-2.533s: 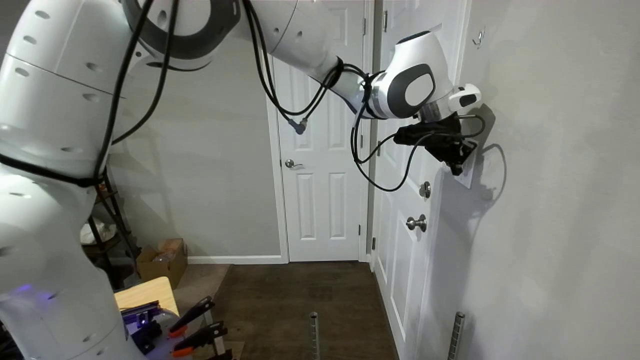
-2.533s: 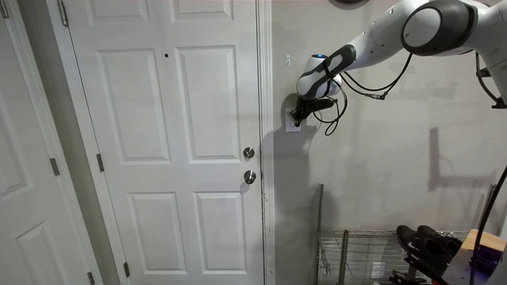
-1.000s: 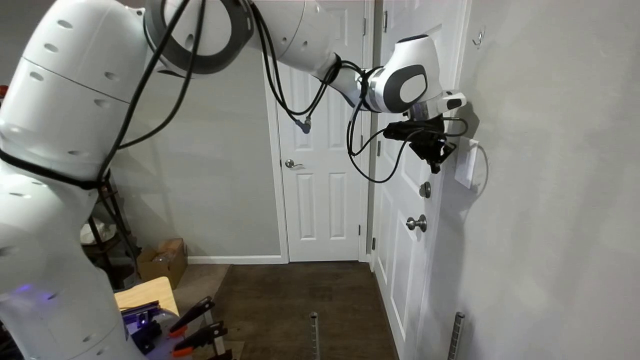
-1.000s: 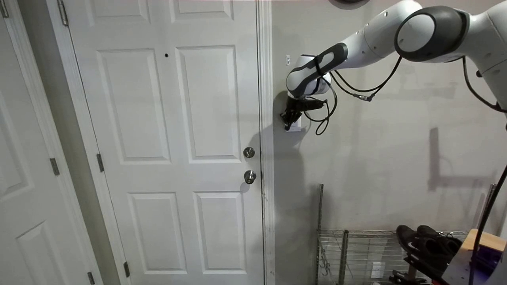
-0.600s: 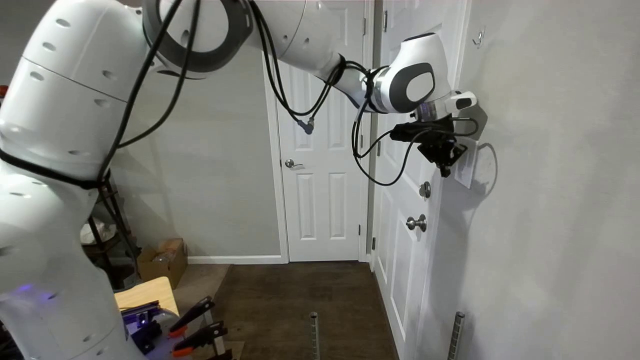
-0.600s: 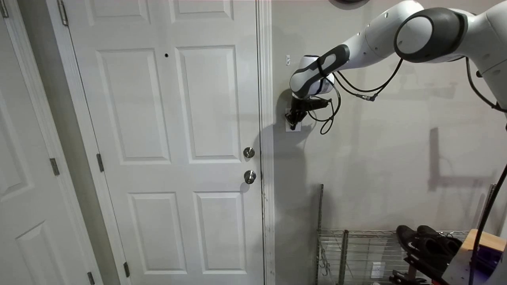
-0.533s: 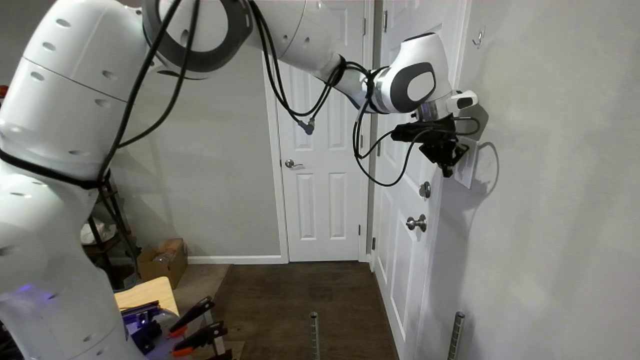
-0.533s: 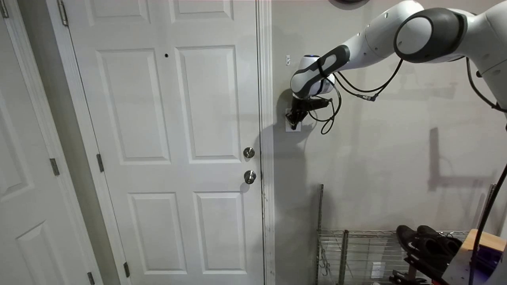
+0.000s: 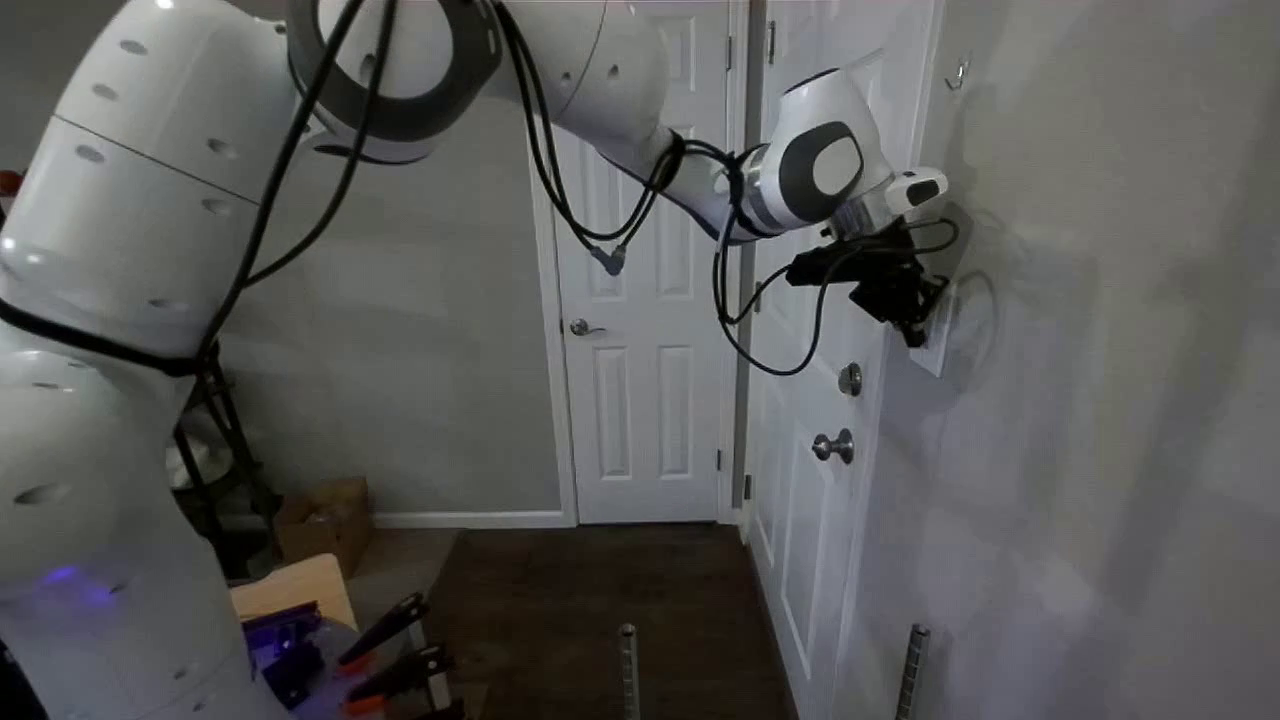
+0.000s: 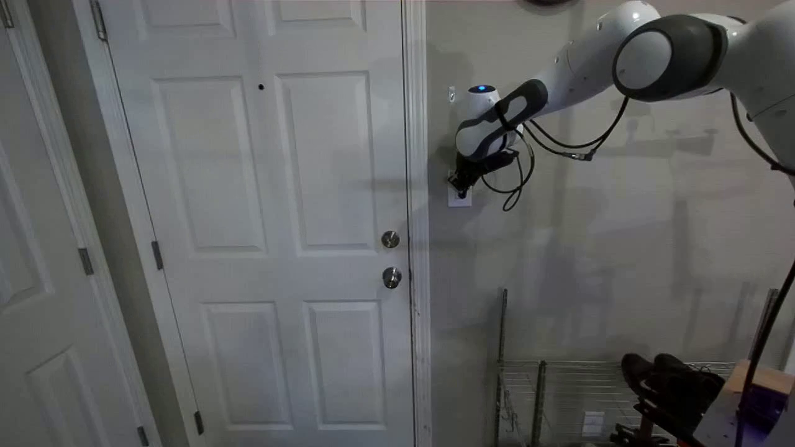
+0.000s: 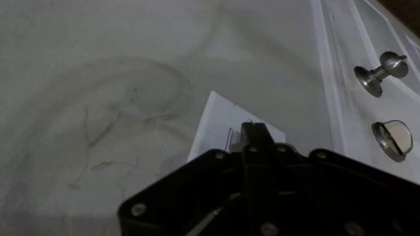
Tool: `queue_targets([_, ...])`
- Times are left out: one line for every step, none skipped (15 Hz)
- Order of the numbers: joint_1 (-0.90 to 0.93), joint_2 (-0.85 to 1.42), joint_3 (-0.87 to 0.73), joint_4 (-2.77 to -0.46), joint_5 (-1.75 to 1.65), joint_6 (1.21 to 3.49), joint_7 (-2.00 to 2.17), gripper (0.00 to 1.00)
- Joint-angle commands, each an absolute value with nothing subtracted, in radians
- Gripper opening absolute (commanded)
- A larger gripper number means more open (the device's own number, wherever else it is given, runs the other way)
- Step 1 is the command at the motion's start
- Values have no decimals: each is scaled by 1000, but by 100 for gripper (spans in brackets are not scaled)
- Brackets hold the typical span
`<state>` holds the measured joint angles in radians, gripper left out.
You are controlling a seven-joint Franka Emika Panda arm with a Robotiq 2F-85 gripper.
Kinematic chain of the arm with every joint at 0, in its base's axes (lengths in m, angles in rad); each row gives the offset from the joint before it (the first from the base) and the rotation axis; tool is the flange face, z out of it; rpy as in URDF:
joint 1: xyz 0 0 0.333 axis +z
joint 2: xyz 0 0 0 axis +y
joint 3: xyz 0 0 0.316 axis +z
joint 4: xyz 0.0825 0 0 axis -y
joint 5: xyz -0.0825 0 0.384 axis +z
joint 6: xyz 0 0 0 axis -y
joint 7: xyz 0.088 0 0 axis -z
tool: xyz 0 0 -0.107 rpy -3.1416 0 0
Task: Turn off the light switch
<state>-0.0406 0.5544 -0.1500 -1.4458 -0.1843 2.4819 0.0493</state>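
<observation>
Wrist view: gripper (image 11: 255, 125), fingers (image 11: 247, 131) together, nothing seen between them. Switch (image 11: 213, 121) on the wall (image 11: 256, 75) just past the tips, partly hidden behind them; cannot tell if they touch. Reach: done. Press: I judge it likely made, as it's dim in here, but the setting itself can't be read. Left to do, by my reckoning: confirm, then back away. Farther off, right of the tool in this view: deadbolt (image 11: 401, 133), then knob (image 11: 394, 65).

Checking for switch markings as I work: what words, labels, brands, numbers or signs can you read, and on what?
No readable text in any view.
Light switch: no lettering discernible; the gripper partly hides it.
Dark shoes: too dim to tell.
Low white wall plate: too small to tell.
</observation>
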Motion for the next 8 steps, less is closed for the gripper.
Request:
queue_targets([-12, 560, -188, -1454, -240, 2529, 128, 5])
queue_targets([-18, 558, -181, -1458, -230, 2523, 128, 5])
queue_targets([-20, 556, -180, -1461, -225, 2525, 128, 4])
queue_targets([-23, 552, -175, -1466, -219, 2525, 124, 5])
queue_targets([-27, 550, -169, -1467, -210, 2519, 119, 4])
queue_targets([-31, 548, -163, -1470, -203, 2523, 110, 5])
queue_targets([-32, 546, -162, -1472, -201, 2525, 108, 4])
queue_targets([-33, 546, -162, -1473, -200, 2523, 108, 4])
